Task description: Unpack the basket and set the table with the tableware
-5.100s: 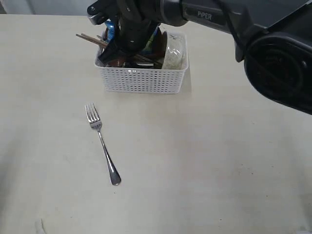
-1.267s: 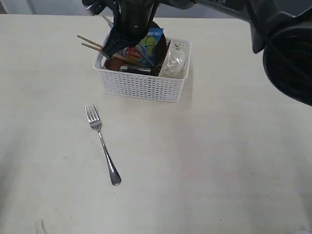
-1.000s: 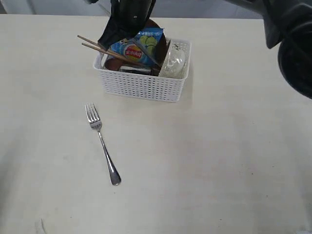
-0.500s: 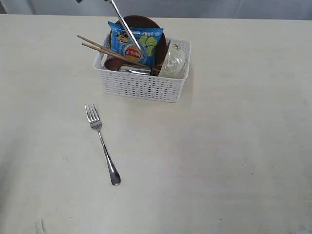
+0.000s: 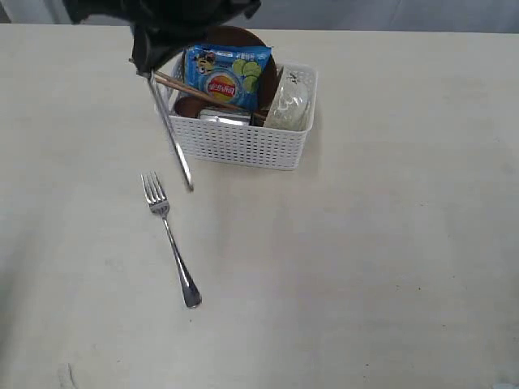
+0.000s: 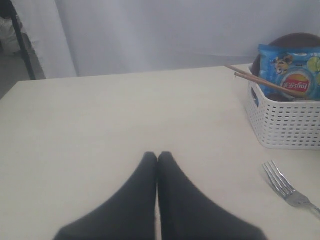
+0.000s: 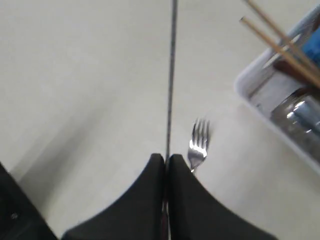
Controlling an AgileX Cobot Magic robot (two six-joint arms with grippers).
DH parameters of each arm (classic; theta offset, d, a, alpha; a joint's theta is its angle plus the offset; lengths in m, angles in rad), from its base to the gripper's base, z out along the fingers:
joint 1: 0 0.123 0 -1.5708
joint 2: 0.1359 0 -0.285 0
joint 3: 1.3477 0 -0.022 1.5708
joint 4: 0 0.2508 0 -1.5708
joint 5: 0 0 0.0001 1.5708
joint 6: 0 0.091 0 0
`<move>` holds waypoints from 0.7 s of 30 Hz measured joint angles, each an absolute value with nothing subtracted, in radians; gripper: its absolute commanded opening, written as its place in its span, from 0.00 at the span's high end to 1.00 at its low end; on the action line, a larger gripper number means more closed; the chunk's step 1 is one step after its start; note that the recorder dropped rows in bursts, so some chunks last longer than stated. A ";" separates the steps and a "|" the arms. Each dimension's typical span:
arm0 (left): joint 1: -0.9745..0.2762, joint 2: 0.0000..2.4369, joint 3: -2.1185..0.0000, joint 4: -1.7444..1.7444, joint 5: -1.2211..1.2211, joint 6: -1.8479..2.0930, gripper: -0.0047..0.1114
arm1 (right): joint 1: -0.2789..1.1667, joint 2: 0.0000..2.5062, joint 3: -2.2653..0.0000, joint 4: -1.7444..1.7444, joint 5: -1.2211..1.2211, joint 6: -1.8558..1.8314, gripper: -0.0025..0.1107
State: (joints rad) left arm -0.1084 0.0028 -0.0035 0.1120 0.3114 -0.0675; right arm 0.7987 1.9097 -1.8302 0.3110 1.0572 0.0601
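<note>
The fork (image 5: 170, 239) lies left of the surface's (image 5: 365, 284) middle. Just beyond, the knife (image 5: 172, 138), lifted clear of the basket (image 5: 243, 146) a moment ago, hangs from the right hand (image 5: 147, 71) clenched on it, ready to be laid down. The basket sits by the far edge. The left hand (image 6: 157, 159) is clenched and empty.

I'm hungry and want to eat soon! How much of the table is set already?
Done: only the fork lies on the table. In hand: the right tool is shut on the knife, holding it in the air beside the basket. Left: chopsticks, plate, bowl and steel cup all sit in the basket.
</note>
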 measured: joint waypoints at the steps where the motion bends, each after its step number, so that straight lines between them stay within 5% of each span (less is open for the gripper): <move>1: -0.108 0.003 -0.003 0.112 0.311 -0.067 0.96 | 0.818 1.901 -1.796 0.325 1.047 0.065 0.98; 11: -0.108 0.003 -0.003 0.112 0.311 -0.067 0.96 | 0.965 1.913 -1.529 0.539 0.910 0.079 0.98; 21: -0.108 0.003 -0.003 0.112 0.311 -0.067 0.96 | 0.983 2.074 -1.499 0.705 0.724 0.079 0.98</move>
State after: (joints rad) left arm -0.1084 0.0028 -0.0035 0.1120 0.3114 -0.0675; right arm 0.9833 2.0736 -1.4991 0.7049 0.7238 0.0794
